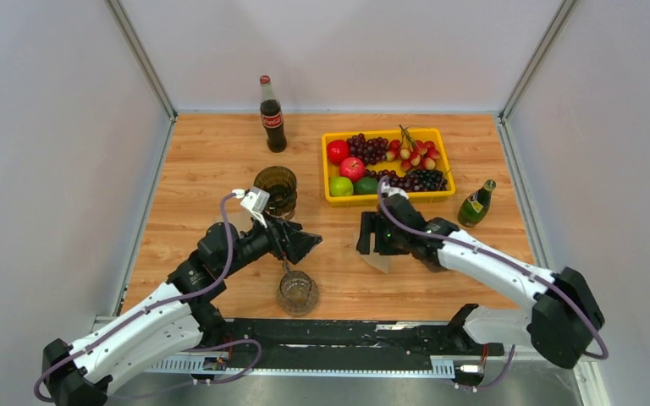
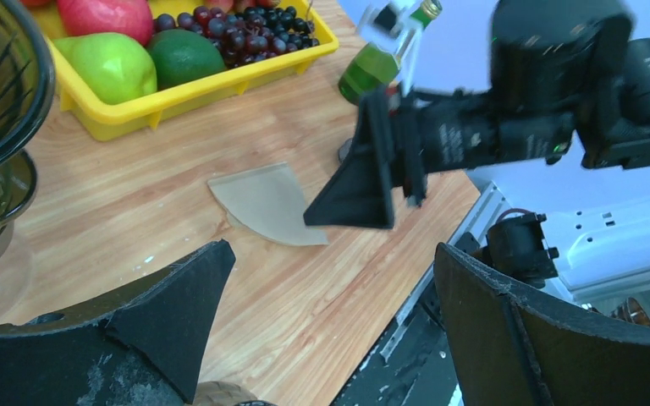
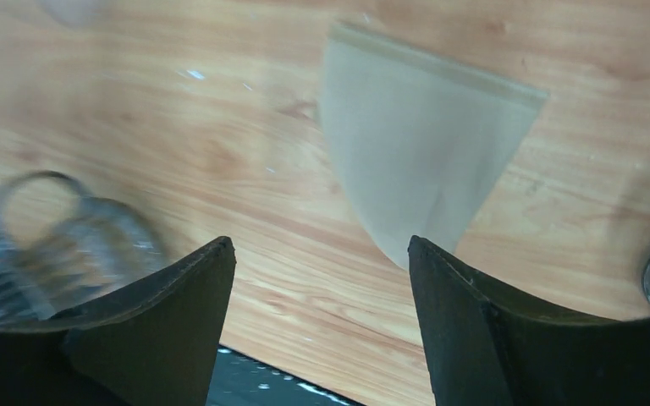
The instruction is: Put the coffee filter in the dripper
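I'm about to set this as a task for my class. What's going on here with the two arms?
Two robot arms are working on getting a paper coffee filter into a dripper. Right now neither arm holds anything. The filter lies flat on the wooden table, and the right gripper hangs just over it with its jaws open. The left gripper, also open, faces the filter from the other side, close to the dripper. The filter is not yet in the dripper.
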